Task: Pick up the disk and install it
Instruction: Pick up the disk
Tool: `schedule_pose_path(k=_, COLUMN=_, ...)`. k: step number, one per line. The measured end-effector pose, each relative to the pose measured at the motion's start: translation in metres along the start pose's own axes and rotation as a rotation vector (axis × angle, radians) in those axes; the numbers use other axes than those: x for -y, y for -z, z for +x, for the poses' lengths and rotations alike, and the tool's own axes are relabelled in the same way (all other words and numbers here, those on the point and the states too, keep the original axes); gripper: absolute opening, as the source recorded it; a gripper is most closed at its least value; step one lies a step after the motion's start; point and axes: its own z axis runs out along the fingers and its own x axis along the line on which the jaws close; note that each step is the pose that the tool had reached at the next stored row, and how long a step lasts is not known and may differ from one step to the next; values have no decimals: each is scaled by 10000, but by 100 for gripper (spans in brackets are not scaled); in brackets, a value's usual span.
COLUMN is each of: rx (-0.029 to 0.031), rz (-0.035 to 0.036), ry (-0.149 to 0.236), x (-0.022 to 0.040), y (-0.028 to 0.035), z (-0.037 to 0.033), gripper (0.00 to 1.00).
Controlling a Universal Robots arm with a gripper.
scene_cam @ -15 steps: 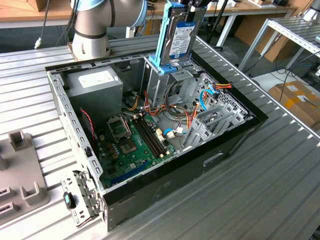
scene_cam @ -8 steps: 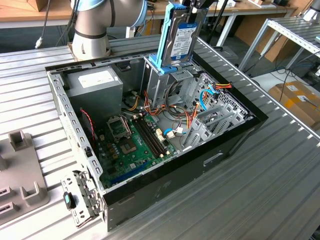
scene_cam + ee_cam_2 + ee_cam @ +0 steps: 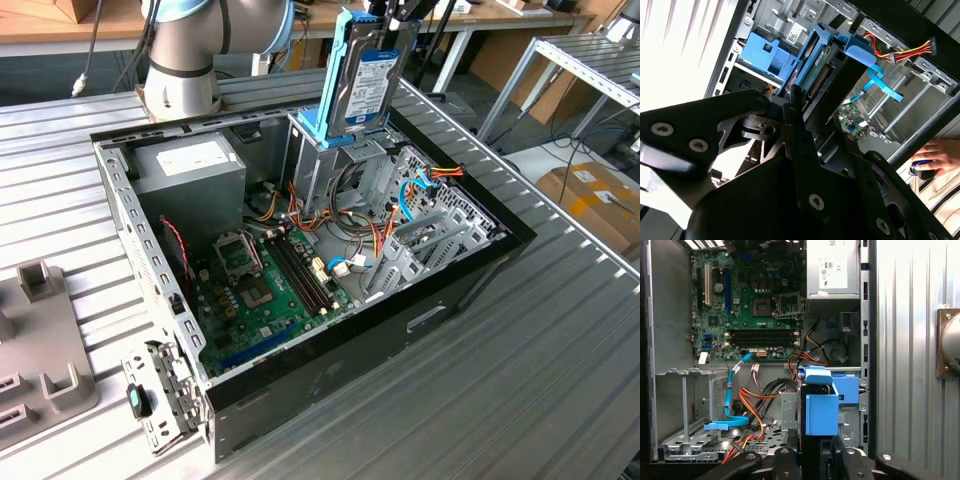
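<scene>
- In the exterior view, I am holding the disk (image 3: 360, 85) on edge just over the drive cage (image 3: 320, 172) of the open computer case (image 3: 470, 265). The gripper (image 3: 388, 20) is pinching the disk's upper end.
- In the second wrist view, I am looking down along the disk (image 3: 816, 75) towards the blue latch (image 3: 765, 56). A person's hand (image 3: 939, 152) is lying outside the case.
- In the first wrist view, the disk's side rail (image 3: 821, 415) is hanging above the cage. I am judging the disk stiff, fairly heavy, smooth-faced and shock-sensitive. It is best clamped across its flat faces near one end.
</scene>
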Motion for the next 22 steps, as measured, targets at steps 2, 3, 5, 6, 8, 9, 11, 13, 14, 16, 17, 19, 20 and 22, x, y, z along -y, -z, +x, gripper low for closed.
schedule_pose_path(k=2, rx=-7, rz=1, ry=0, x=0, y=-1, z=14, gripper=35)
schedule_pose_path(k=3, rx=-8, rz=1, ry=0, x=0, y=-1, z=17, gripper=35)
schedule_pose_path(k=5, rx=-13, rz=0, ry=0, x=0, y=-1, z=22, gripper=35)
schedule_pose_path(k=6, rx=-16, rz=0, ry=0, x=0, y=-1, z=26, gripper=35)
schedule_pose_path(k=8, rx=-23, rz=1, ry=0, x=0, y=-1, z=31, gripper=35)
schedule_pose_path(k=9, rx=-26, rz=1, ry=0, x=0, y=-1, z=34, gripper=35)
schedule_pose_path(k=11, rx=-31, rz=0, ry=0, x=0, y=-1, z=41, gripper=35)
schedule_pose_path(k=13, rx=-33, rz=1, ry=1, x=1, y=-1, z=49, gripper=35)
schedule_pose_path(k=14, rx=-35, rz=1, ry=1, x=1, y=-1, z=54, gripper=35)
schedule_pose_path(k=16, rx=-36, rz=1, ry=0, x=1, y=-1, z=63, gripper=35)
schedule_pose_path(k=17, rx=-36, rz=1, ry=0, x=1, y=-1, z=65, gripper=35)
schedule_pose_path(k=19, rx=-35, rz=1, ry=1, x=1, y=-1, z=75, gripper=35)
schedule_pose_path(k=20, rx=-36, rz=1, ry=0, x=1, y=-1, z=78, gripper=35)
schedule_pose_path(k=22, rx=-36, rz=1, ry=0, x=1, y=-1, z=85, gripper=35)
